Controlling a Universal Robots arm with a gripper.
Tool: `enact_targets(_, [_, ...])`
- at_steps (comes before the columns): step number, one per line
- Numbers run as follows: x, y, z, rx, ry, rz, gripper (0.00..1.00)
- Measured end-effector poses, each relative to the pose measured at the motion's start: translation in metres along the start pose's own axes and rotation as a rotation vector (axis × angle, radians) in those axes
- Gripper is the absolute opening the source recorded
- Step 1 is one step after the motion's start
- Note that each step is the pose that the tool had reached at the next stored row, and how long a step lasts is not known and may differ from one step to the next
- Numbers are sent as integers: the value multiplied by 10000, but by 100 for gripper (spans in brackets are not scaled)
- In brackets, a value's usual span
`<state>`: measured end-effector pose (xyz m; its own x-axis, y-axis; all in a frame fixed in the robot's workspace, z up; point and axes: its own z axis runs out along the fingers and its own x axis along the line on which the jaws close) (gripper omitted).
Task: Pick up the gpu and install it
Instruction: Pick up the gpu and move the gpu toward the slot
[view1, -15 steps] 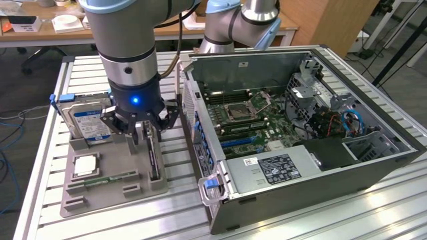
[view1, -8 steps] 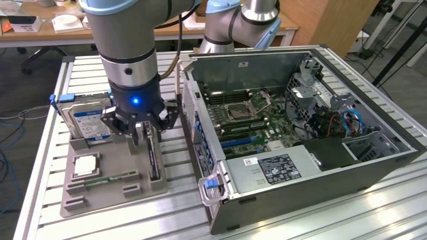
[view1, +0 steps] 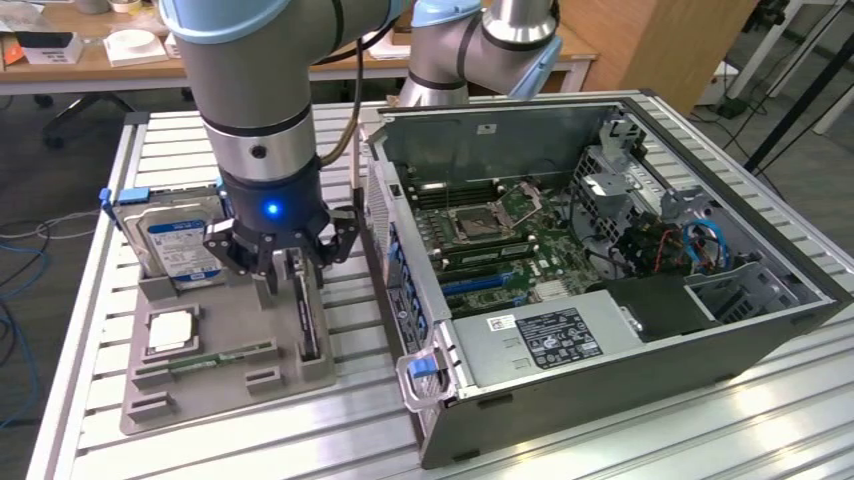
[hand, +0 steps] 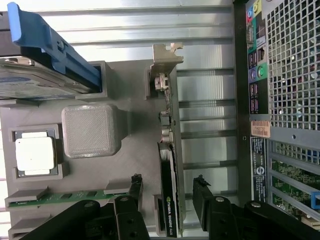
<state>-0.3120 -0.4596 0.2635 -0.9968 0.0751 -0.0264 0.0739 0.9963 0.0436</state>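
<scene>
Black jaws spread, the gripper straddles the thin dark gpu, which stands on edge in a matte grey tray. In the exterior view, the computer case lies open at its three o'clock.

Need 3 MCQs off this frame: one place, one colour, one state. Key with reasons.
1. Where is the graphics card?
A. on edge in the grey tray
B. inside the computer
C. on the wooden desk

2. The rail on the hard drive is:
A. red
B. blue
C. yellow

3. The jaws are:
A. shut on the card
B. shut on the memory stick
C. open, astride the card

Key:
1 A, it stands in a tray slot beside the case.
2 B, blue plastic runs along the drive.
3 C, gaps show either side of the card.
</scene>
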Motion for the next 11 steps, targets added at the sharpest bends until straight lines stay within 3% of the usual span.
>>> enact_targets(11, [-2,-1,22,1,1,-2,53])
